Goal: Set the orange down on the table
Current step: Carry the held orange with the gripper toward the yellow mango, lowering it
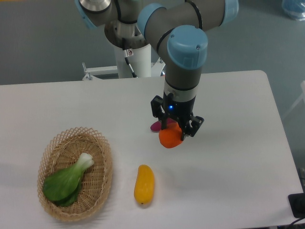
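The orange [169,138] is a small round bright-orange fruit over the white table [228,167]. My gripper [175,130] comes down on it from above, its dark fingers shut on the orange's top and sides. The orange hangs well above the table. The fruit's upper part is hidden by the fingers.
A magenta-purple vegetable [156,126] lies just behind and left of the orange, partly hidden by the gripper. A yellow-orange mango-like fruit [144,184] lies nearer the front. A wicker basket [97,143] with a green bok choy [66,181] stands at the front left.
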